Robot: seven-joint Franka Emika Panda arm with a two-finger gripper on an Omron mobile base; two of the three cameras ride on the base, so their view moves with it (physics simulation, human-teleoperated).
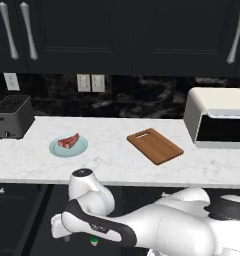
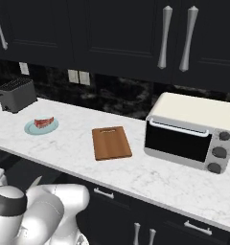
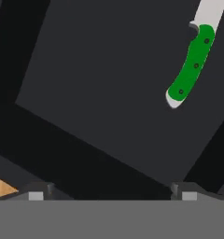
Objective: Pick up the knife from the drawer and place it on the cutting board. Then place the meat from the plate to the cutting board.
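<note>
Hovering wide open and empty, pincer (image 3: pixel 109 195) needing centring over green-handled knife (image 3: pixel 192 63) lying upper right inside dark drawer (image 3: pixel 109 84).

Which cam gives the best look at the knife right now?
Hand view: the knife lies on the dark drawer floor, green handle and part of the blade clear. Left base view gives a green speck under the arm; right base view shows only a bit of the blade.
</note>
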